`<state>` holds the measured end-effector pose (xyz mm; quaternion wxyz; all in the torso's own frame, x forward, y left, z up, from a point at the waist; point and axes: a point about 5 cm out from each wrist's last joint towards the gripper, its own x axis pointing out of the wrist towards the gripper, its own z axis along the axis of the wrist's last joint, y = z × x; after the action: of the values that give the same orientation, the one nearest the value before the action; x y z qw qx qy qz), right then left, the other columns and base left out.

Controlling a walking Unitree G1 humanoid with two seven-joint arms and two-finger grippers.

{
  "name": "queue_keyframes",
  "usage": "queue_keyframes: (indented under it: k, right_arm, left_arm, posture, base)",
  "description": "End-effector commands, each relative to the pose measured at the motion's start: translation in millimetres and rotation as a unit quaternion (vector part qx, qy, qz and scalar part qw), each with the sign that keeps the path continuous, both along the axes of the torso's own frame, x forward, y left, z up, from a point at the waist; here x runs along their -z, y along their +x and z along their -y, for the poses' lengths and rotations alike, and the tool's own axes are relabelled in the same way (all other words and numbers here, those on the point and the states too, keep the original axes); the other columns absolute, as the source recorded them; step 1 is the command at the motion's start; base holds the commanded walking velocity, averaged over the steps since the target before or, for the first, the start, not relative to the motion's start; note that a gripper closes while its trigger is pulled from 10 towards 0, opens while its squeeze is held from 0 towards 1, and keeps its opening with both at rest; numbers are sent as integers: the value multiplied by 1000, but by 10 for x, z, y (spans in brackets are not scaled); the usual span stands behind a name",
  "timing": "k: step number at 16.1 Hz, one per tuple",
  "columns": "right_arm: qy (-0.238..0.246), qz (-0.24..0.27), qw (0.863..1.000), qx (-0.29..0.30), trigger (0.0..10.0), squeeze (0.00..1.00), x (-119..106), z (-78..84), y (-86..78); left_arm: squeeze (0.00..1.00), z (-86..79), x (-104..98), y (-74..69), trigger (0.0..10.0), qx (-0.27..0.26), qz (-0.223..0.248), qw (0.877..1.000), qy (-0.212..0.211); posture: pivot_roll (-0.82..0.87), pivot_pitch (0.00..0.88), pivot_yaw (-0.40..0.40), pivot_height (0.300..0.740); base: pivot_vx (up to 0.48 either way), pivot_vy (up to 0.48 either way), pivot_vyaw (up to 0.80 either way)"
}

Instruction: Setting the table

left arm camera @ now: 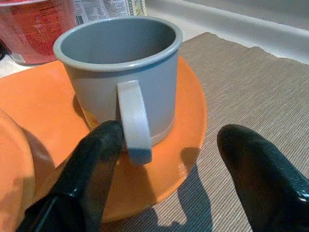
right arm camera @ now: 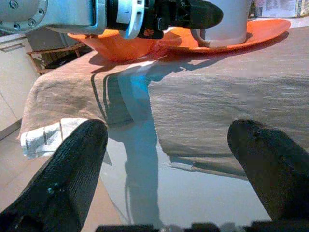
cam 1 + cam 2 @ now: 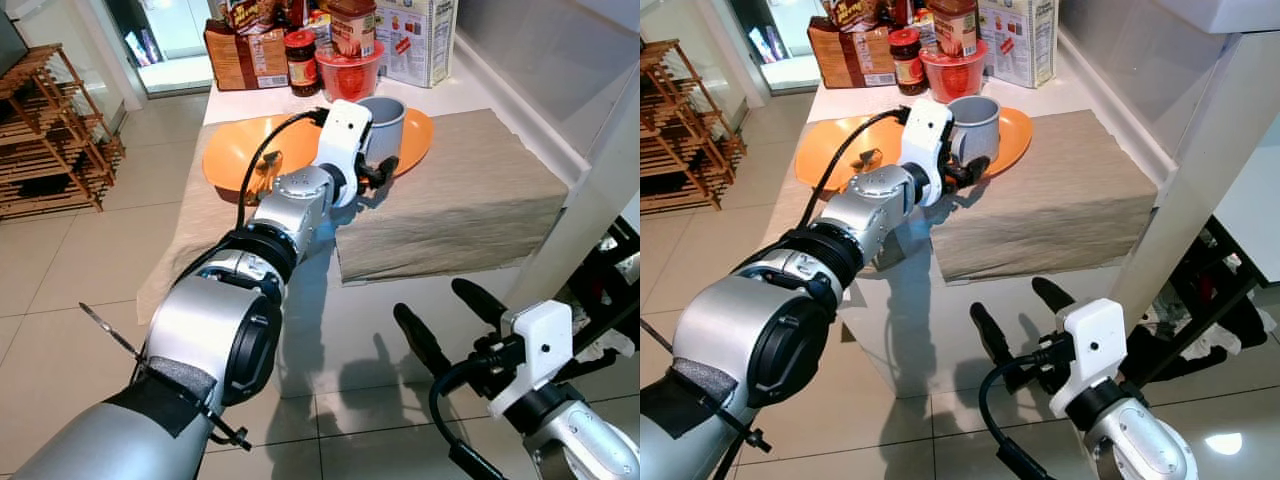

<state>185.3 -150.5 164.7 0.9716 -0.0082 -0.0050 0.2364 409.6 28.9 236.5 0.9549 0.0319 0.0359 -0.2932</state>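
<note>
Left hand (image 1: pixel 166 169): open - fingers either side of grey enamel mug's (image 1: pixel 120 72) handle
Mug: on round orange plate (image 1: pixel 188 121)
Right hand (image 2: pixel 164 169): open, low before tabletop (image 3: pixel 300 330)

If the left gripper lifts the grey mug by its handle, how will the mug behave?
The mug looks rigid and is empty, so probably light. Its handle is smooth, so it may slip or swing between the fingers. The orange plate beneath may shift.
</note>
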Motion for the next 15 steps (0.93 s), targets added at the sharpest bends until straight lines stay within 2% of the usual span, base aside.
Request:
queue_keyframes:
  k: [1, 15]
  right_arm:
    - [8, -1, 1000, -8, 10000, 0, -33, -35, -36]
    - [9, -11, 1000, -7, 10000, 0, -56, -60, -105]
  left_arm:
    - [0, -7, -37, 11, 0, -3, -9, 1000, -4]
    - [0, 7, 33, 8, 0, -32, -21, 999, 11]
  posture:
    - [-335, 122, 142, 740]
    - [-351, 141, 144, 740]
  base:
    - [0, 0, 0]
    - [0, 0, 0]
